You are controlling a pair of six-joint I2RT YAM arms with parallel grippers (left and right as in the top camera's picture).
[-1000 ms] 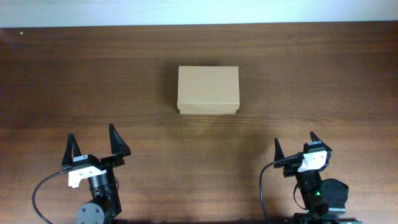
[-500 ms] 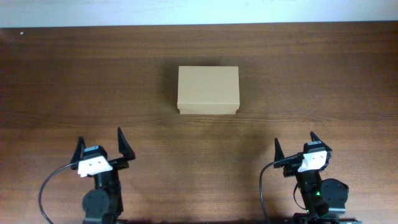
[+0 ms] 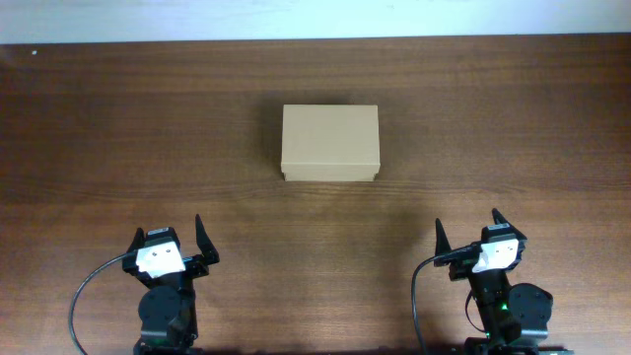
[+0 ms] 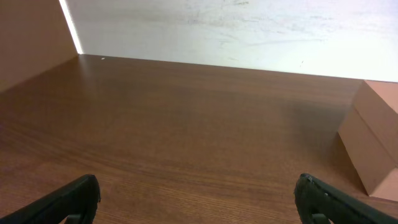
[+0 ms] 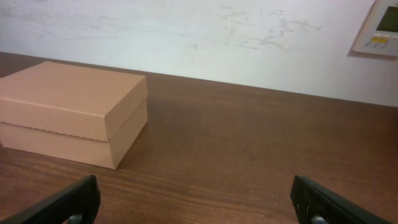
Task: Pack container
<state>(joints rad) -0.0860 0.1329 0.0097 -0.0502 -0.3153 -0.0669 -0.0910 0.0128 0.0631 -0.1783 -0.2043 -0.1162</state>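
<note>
The container (image 3: 329,143) is a plain brown cardboard box with its lid shut, at the middle back of the wooden table. It also shows at the left of the right wrist view (image 5: 71,112) and at the right edge of the left wrist view (image 4: 373,143). My left gripper (image 3: 170,237) is open and empty near the front left edge, well short of the box. My right gripper (image 3: 467,232) is open and empty near the front right edge. Between the left fingers (image 4: 199,199) and between the right fingers (image 5: 196,202) only bare wood shows.
The dark wooden table (image 3: 118,128) ends at a white wall along the back. A white wall panel (image 5: 379,28) hangs at the top right of the right wrist view. A brown side surface (image 4: 28,37) stands at the left in the left wrist view.
My left arm has swung right and drawn back toward the front edge, turning its gripper to face more squarely forward. The right arm and the box have not moved.
</note>
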